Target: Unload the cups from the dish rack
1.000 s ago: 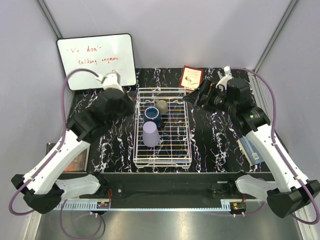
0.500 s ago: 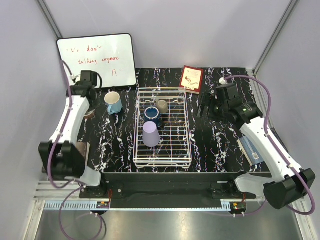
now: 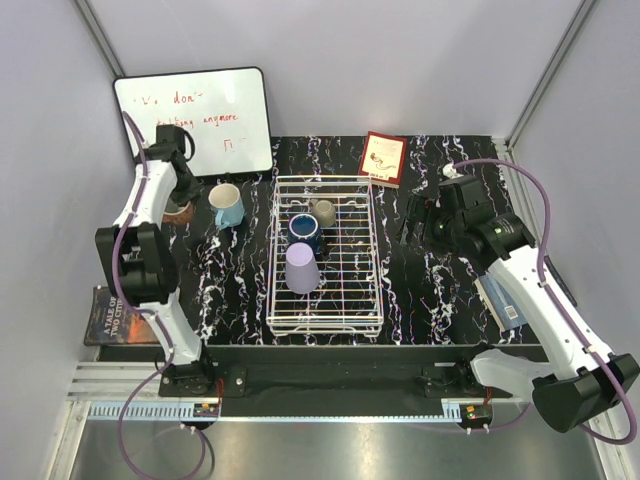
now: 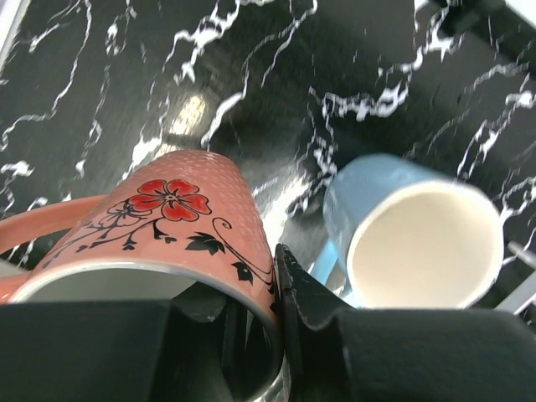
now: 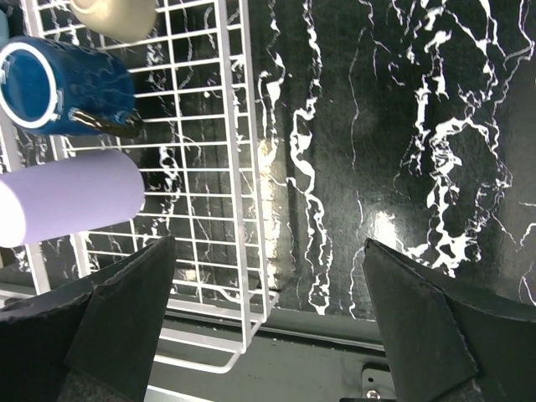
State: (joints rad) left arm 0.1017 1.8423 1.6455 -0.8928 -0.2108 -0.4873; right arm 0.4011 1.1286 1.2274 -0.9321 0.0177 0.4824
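Since that salmon mug point(image 4: 167, 226) looks like slick, chippable ceramic, the left gripper point(image 4: 251, 295) pinching its rim seems sensible, still moving beside the light blue mug point(image 4: 410, 239) left of the dish rack point(image 3: 345, 300), while the right gripper point(image 5: 268, 322) hangs wide open, empty.

White wire dish rack point(image 3: 272, 300) mid-desk point(image 3: 430, 290), lavender tumbler point(image 3: 302, 268) at its front left, dark blue cup point(image 3: 304, 230) mouth-up just behind, grey-beige cup point(image 3: 323, 211) at the far end, light blue mug point(image 3: 226, 204) upright outside on the left, salmon flower-printed mug point(image 4: 167, 226) just beside it
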